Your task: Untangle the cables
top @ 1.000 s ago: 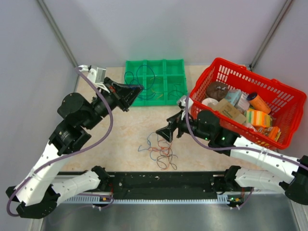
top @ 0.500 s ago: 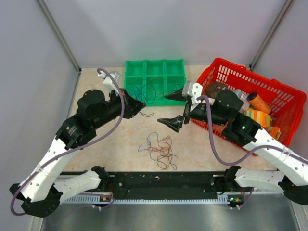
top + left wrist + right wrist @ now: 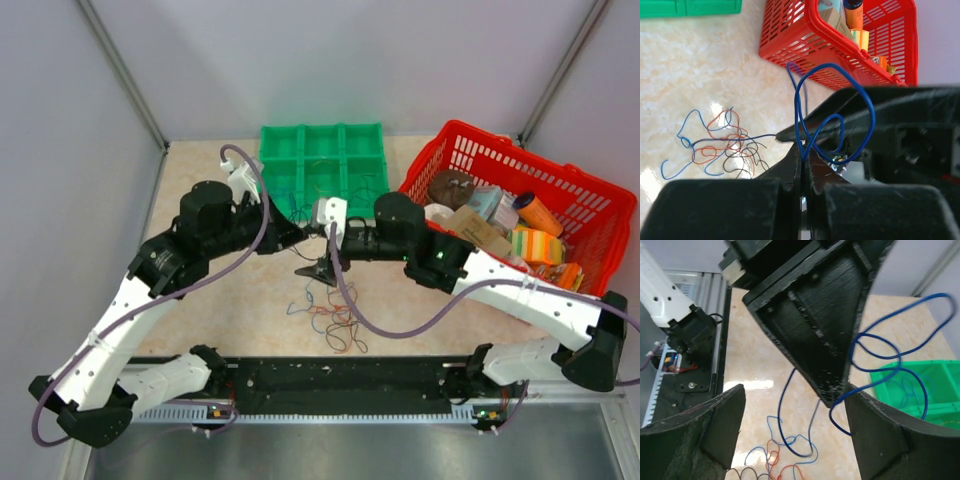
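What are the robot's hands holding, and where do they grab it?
The left gripper pinches a blue cable where its loops meet. The open right gripper holds nothing.

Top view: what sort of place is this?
Probably a robot test cell, not a home: plain grey walls box in a small table, with staged props, a green tray and a red basket of packaged goods.

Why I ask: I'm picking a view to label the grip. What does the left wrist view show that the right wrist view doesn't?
Only left wrist: the red basket, and the seam where the left gripper pinches the blue cable. Only right wrist: the right gripper open, its fingers either side of the left gripper's tip, plus the base rail. Both: the blue cable's loops, the loose tangle and the green tray.
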Tool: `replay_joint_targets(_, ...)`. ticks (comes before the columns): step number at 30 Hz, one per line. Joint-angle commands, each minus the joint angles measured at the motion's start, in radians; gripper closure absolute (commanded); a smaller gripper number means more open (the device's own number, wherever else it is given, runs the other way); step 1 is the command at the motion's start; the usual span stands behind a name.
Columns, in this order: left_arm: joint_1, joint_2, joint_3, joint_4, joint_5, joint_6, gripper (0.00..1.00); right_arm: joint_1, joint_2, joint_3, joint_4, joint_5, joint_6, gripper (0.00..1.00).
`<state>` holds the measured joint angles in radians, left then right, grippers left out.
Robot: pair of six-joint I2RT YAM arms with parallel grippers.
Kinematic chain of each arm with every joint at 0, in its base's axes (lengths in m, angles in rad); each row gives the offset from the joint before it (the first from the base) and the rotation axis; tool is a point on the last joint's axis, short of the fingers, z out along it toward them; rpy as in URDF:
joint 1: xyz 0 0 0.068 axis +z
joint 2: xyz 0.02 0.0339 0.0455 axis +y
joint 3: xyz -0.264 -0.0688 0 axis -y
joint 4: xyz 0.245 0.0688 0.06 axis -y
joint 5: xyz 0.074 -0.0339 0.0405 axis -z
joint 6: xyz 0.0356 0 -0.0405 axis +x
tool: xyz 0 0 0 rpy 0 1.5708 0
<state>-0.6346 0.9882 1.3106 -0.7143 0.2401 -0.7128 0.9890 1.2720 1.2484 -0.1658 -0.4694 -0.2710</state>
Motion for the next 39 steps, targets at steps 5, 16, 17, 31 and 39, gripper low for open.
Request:
replay_joint_targets(5, 0.067, -0.075, -0.062, 0.085, 0.018, -0.183, 1.00, 0.186, -0.083, -0.260, 0.353, 0.538, -0.016, 0.46)
replay_joint_targets(16, 0.151, -0.112, -0.162, 0.213, 0.291, -0.036, 0.28, 0.154, -0.112, -0.334, 0.469, 0.549, 0.172, 1.00)
replay_joint_targets(17, 0.151, -0.127, -0.171, 0.207, 0.282, -0.005, 0.27, 0.128, -0.117, -0.345, 0.471, 0.504, 0.224, 1.00)
replay_joint_targets(31, 0.153, -0.556, -0.528, 0.306, -0.148, 0.251, 0.22, -0.208, 0.488, 0.490, -0.271, 0.817, 0.691, 1.00)
replay_joint_targets(39, 0.151, -0.553, -0.609, 0.340, -0.029, 0.213, 0.23, -0.311, 0.993, 1.138, -0.348, 1.120, 0.458, 1.00)
